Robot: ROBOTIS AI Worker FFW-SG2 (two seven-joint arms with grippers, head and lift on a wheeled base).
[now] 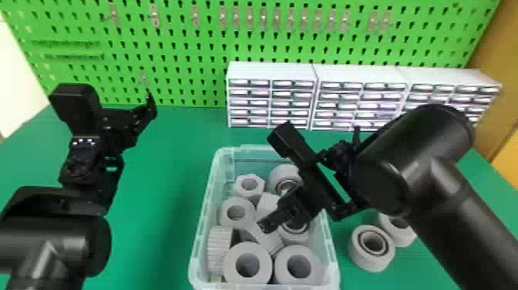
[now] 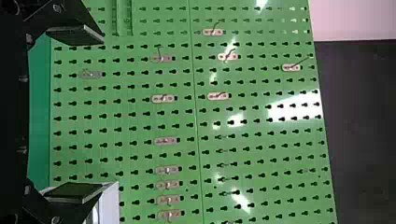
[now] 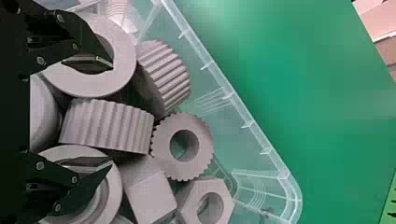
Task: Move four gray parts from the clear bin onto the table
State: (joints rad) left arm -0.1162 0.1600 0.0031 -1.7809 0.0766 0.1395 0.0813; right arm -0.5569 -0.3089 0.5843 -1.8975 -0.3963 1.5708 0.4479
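Note:
The clear bin (image 1: 205, 216) holds several gray parts, among them a ring (image 1: 247, 266), a hexagonal part (image 1: 249, 185) and a ribbed part (image 1: 219, 247). Over the bin's right half is my right gripper (image 1: 269, 225), pointing down. In the right wrist view my right gripper (image 3: 112, 114) stands open, a ribbed gray part (image 3: 107, 126) showing between its spread fingers; whether they touch it I cannot tell. Two gray parts, a round one (image 1: 372, 248) and another (image 1: 401, 231), sit on the table right of the bin. My left gripper (image 1: 148, 110) is parked at the left; its wrist view shows the left gripper (image 2: 102, 113) open, holding nothing.
White drawer cabinets (image 1: 271, 71) stand along the back of the green table (image 1: 169, 154), before a green pegboard (image 1: 169, 46). The right forearm (image 1: 462, 216) extends over the table's right side, above the two parts there. Bare tabletop lies between the left arm and the bin.

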